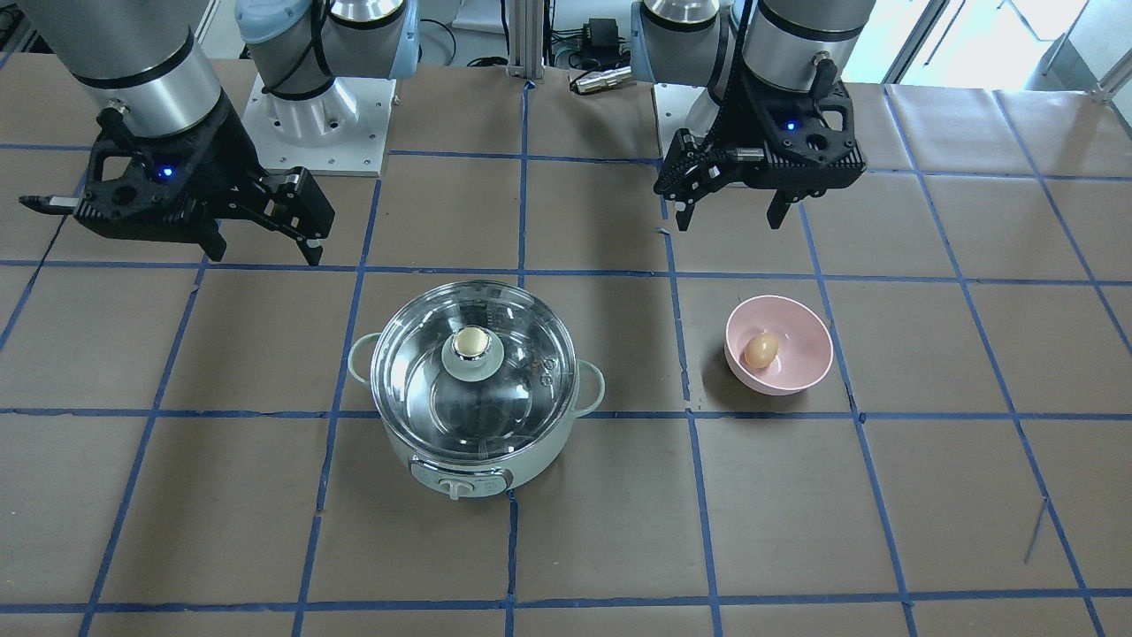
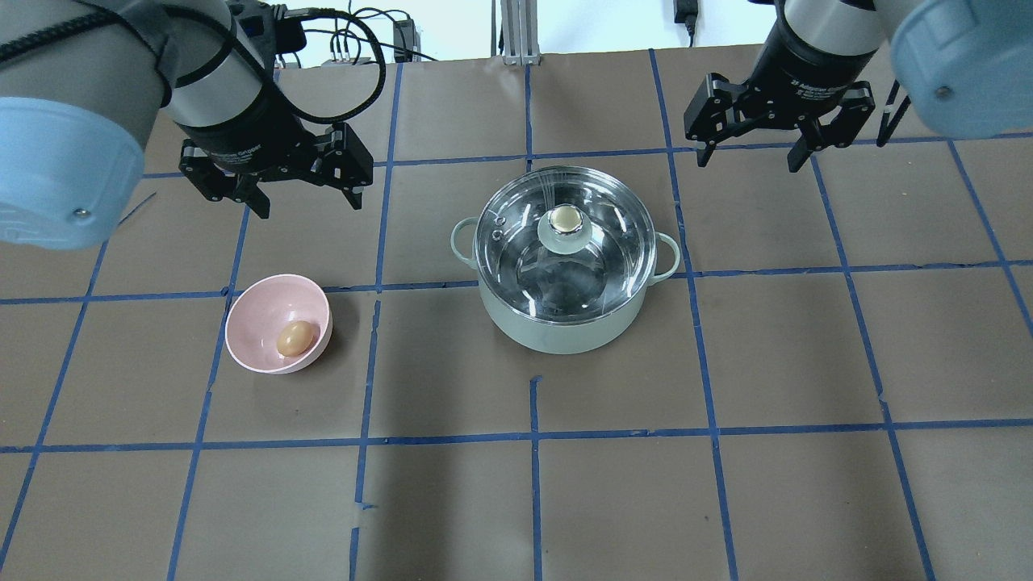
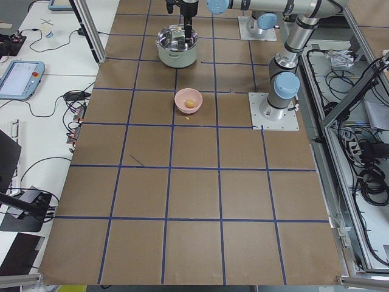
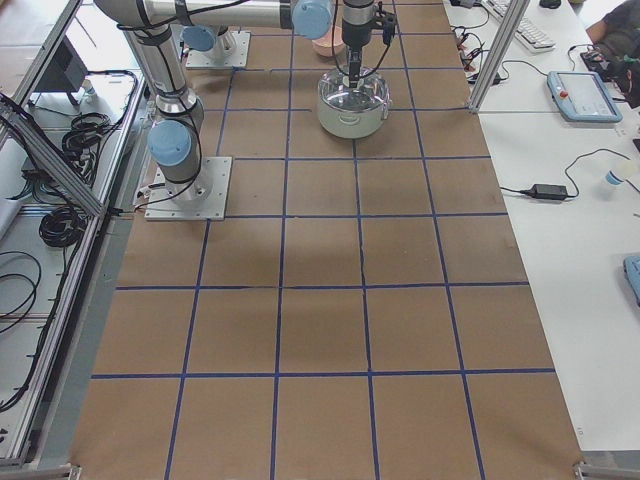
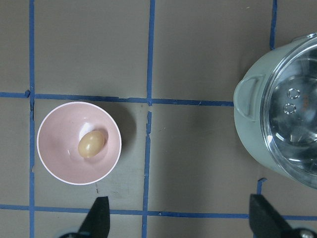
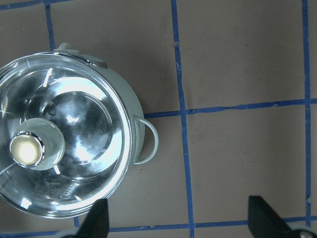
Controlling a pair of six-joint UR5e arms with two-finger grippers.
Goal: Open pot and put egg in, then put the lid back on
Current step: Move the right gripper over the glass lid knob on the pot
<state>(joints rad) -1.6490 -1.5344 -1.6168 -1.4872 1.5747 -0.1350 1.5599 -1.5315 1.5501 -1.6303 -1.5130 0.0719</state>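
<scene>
Lid point(image 2: 516, 234) seated on pot point(image 2: 557, 335), egg point(image 2: 294, 337) resting in bowl point(image 2: 242, 331); my left gripper point(image 2: 308, 206) and right gripper point(image 2: 749, 161) hover agape, empty, apparently one staged near each.

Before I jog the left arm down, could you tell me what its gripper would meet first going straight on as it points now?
Most likely the bare brown table, between the pink bowl and the pot; the left gripper seems clear of both, though depth is uncertain.
</scene>
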